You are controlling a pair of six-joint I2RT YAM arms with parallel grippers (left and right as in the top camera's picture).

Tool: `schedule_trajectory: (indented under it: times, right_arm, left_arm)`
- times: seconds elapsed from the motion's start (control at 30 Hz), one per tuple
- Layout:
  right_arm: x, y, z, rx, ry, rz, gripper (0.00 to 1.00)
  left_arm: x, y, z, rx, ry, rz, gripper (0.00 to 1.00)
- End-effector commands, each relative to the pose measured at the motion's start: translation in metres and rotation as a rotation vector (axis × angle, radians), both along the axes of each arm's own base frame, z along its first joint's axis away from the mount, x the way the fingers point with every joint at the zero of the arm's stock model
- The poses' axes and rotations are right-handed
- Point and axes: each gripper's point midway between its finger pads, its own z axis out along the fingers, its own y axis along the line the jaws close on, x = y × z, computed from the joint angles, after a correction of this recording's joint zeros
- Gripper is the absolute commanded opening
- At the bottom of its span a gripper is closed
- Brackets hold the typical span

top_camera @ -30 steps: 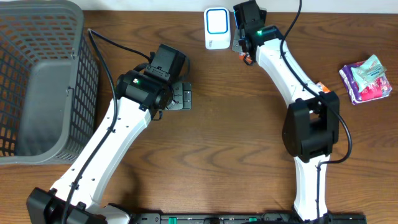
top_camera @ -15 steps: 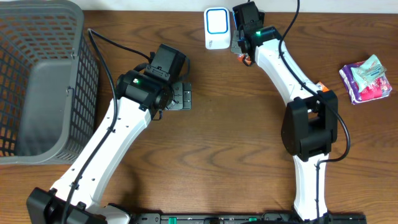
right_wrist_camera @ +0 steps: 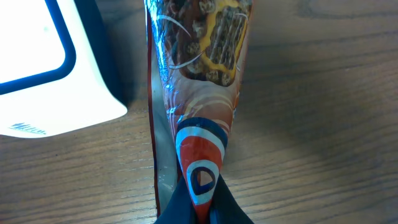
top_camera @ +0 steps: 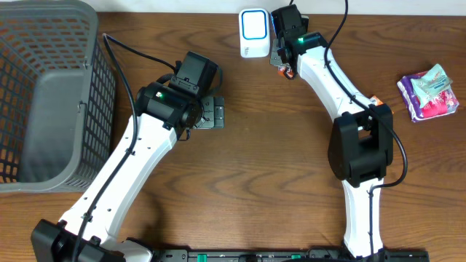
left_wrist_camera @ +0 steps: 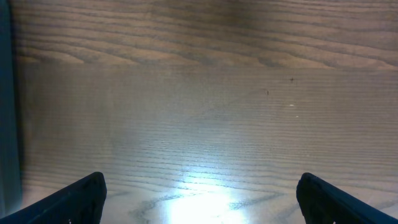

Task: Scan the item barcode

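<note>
The item is a red and orange snack packet (right_wrist_camera: 199,74) with a chocolate biscuit picture. In the right wrist view it is held up off the wood, pointing away from my right gripper (right_wrist_camera: 199,208), which is shut on its near tip. The white barcode scanner (right_wrist_camera: 43,68) with a blue-edged window stands just left of the packet. From overhead, the scanner (top_camera: 253,33) sits at the table's far edge, with my right gripper (top_camera: 282,62) and a bit of the packet (top_camera: 285,71) close on its right. My left gripper (top_camera: 211,113) hangs open over bare wood, holding nothing (left_wrist_camera: 199,208).
A large grey mesh basket (top_camera: 44,94) fills the left side of the table. A pink and purple packet (top_camera: 428,91) lies at the far right. A small orange object (top_camera: 376,102) shows beside the right arm.
My right arm has crept slightly left, bringing the packet a little closer to the scanner. The left arm has not moved.
</note>
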Motion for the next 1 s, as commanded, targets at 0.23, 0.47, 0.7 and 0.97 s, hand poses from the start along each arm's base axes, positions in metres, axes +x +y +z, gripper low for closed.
schedule_trajectory:
  times: [0.23, 0.47, 0.7, 0.97]
  right_arm:
    - [0.001, -0.024, -0.007, -0.018, 0.027, -0.057, 0.01]
    - [-0.004, -0.051, -0.011, -0.043, 0.066, -0.104, 0.01]
    - [-0.009, -0.076, -0.016, -0.037, 0.110, -0.142, 0.01]
    - [0.016, 0.012, 0.001, 0.292, 0.015, 0.167, 0.01]
  left_arm:
    - [0.000, 0.004, -0.001, 0.018, -0.001, 0.012, 0.98]
    - [0.000, 0.004, -0.001, 0.018, -0.001, 0.012, 0.98]
    - [0.000, 0.004, -0.001, 0.018, -0.001, 0.012, 0.98]
    - [0.000, 0.004, -0.001, 0.018, -0.001, 0.012, 0.98]
